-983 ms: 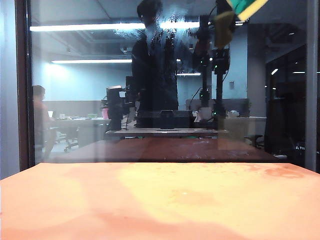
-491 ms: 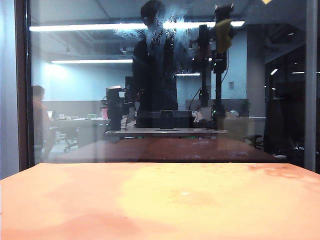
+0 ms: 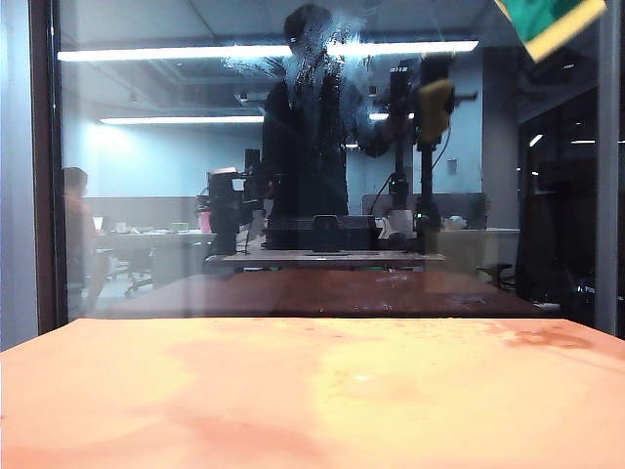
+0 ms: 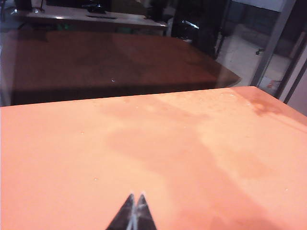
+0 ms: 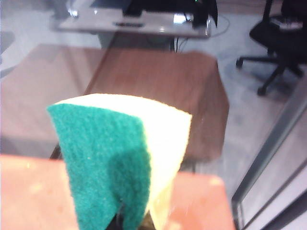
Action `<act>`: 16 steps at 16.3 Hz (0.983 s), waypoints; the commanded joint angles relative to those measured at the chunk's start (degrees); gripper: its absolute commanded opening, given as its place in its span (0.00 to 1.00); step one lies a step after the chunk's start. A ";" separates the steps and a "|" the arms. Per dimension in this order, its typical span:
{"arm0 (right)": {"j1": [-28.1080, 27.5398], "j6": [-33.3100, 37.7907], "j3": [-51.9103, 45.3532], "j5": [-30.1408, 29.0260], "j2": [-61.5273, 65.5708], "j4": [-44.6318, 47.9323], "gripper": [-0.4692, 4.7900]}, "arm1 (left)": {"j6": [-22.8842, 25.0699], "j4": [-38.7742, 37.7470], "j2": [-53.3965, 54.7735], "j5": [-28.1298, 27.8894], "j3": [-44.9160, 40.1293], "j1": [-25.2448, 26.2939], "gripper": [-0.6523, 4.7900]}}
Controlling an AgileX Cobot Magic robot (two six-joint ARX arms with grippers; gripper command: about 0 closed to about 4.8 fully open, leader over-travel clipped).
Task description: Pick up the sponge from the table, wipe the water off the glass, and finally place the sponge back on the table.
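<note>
Foam-soft and light, the sponge point(image 5: 122, 158) sits clamped in the right gripper point(image 5: 132, 223) at two o'clock high by the glass point(image 3: 146, 195), pinched at its lower edge, while the left gripper point(image 4: 135, 207) rests closed and empty over the table point(image 4: 72, 158).

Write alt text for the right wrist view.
The right end effector holds a sponge, green scouring side facing the camera, above the orange table's far edge. Beyond it the glass shows a reflected tabletop and an office chair.

The left gripper point(image 4: 135, 197) hangs over the bare orange table point(image 4: 72, 153) — fingertips pressed together. Beyond the table's far edge stands the glass point(image 4: 120, 57), mirroring a darker tabletop.
</note>
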 commanded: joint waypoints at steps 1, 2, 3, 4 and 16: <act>0.02 1.31 -8.63 0.00 -3.78 8.22 0.08 | 0.24 0.81 0.07 0.04 0.15 -0.02 0.11; 0.02 3.56 -15.61 0.04 -6.10 14.23 0.08 | 0.26 0.81 0.07 0.04 0.15 -0.02 0.11; -0.02 3.74 -18.47 0.04 -7.10 17.07 0.08 | 0.26 0.81 0.07 0.04 0.15 -0.02 0.11; -0.04 4.44 -21.92 0.07 -8.33 20.46 0.08 | 0.28 0.81 0.07 0.02 0.15 -0.02 0.11; -0.28 14.84 -51.71 -5.35 -8.68 46.07 0.08 | 0.24 2.56 0.07 -0.17 0.15 -0.02 0.11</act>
